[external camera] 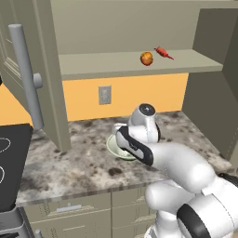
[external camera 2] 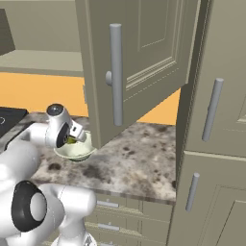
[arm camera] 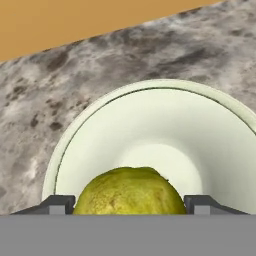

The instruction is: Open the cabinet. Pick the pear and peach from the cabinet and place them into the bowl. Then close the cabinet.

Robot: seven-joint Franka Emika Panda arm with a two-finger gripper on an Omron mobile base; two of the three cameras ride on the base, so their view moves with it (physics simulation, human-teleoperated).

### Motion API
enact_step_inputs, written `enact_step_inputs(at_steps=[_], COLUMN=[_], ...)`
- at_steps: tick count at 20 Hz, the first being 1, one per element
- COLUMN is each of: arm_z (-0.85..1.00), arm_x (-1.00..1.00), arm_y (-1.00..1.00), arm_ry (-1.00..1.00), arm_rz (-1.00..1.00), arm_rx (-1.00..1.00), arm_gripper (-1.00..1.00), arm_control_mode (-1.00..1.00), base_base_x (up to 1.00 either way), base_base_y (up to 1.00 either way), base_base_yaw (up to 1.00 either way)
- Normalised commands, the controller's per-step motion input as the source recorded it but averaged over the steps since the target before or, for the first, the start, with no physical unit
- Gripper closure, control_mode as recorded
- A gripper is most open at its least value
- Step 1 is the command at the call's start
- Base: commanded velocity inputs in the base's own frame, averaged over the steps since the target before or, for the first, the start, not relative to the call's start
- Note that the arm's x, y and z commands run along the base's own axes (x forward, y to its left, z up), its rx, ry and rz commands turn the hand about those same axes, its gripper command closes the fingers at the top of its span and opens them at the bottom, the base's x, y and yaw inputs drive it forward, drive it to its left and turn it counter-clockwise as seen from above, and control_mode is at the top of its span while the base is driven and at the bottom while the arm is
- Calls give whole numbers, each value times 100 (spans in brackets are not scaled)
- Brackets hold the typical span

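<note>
I've got the pear (arm camera: 130, 191) pinched between the gripper (arm camera: 129, 204) tips, hanging right over the bowl (arm camera: 90, 130) on the counter; drop is straight down; peach (external camera: 146, 58) waits on the cabinet (external camera: 139, 65) shelf.

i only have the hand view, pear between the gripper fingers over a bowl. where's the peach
Observer: The peach sits on the cabinet shelf, beside a thin red pepper-like item.
Operator: cabinet doors open or shut
Observer: Both stand open; the left base view shows one door swung out at left, its bar handle facing the camera.
Operator: is the bowl under the shelf
Observer: The bowl sits on the counter in front of the shelf and lower. The gripper is closed on the pear above it.
</note>
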Motion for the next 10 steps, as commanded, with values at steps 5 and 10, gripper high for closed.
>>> enact_step_inputs(at_steps=[5, 10], arm_z=[-20, -53], arm_x=[25, 23], arm_y=[-2, 0], arm_ry=[6, -1], arm_rz=[0, 0], arm_rx=[-1, -11], arm_gripper=[100, 100], arm_control_mode=[-100, -100], base_base_x=[0, 0], base_base_y=[0, 0], base_base_yaw=[0, 0])
